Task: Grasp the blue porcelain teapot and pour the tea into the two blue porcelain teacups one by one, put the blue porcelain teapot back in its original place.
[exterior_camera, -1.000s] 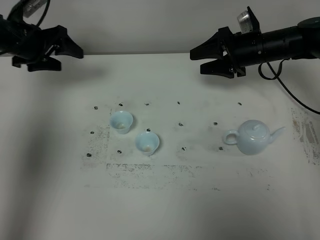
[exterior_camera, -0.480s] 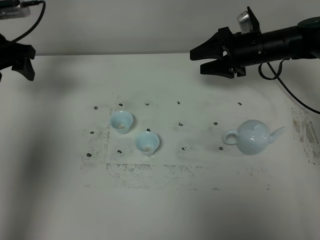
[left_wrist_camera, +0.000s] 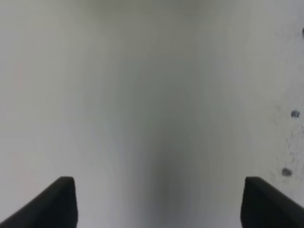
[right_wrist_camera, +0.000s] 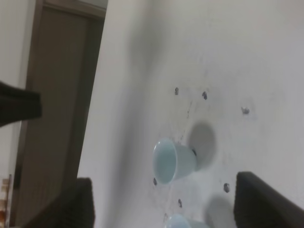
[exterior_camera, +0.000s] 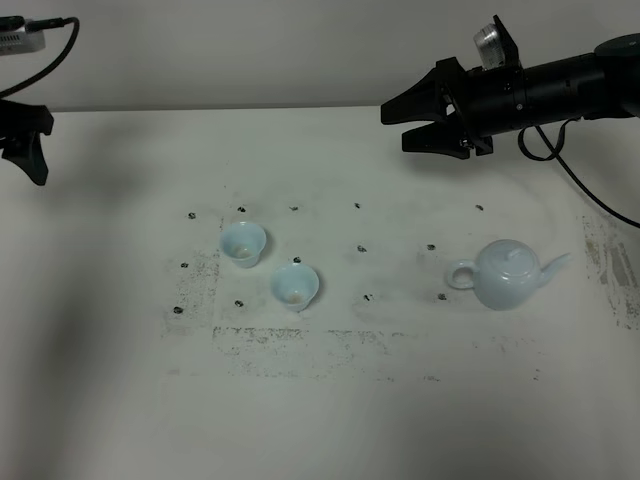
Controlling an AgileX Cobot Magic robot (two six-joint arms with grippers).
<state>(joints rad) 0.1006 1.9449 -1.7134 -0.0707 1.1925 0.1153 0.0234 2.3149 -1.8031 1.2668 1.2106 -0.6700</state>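
The blue porcelain teapot [exterior_camera: 509, 274] stands upright on the right of the white table, handle to the left and spout to the right. The two blue porcelain teacups [exterior_camera: 242, 243] [exterior_camera: 294, 285] stand side by side left of centre. My right gripper [exterior_camera: 392, 127] hovers open and empty above the far side of the table, behind and left of the teapot. In the right wrist view, one teacup [right_wrist_camera: 173, 160] shows whole and the other teacup's rim [right_wrist_camera: 183, 221] shows at the frame's edge. My left gripper [exterior_camera: 30, 150] is at the far left edge. Its wrist view shows the gripper [left_wrist_camera: 161, 204] open over bare table.
The table [exterior_camera: 330, 420] is white with worn speckled patches and small dark marks [exterior_camera: 357, 206] around the cups and teapot. A black cable [exterior_camera: 580, 185] hangs from the right arm behind the teapot. A brownish door [right_wrist_camera: 57, 118] shows in the right wrist view.
My left arm has swung left and is now mostly out of the exterior view. The right arm, teapot and cups have not moved.
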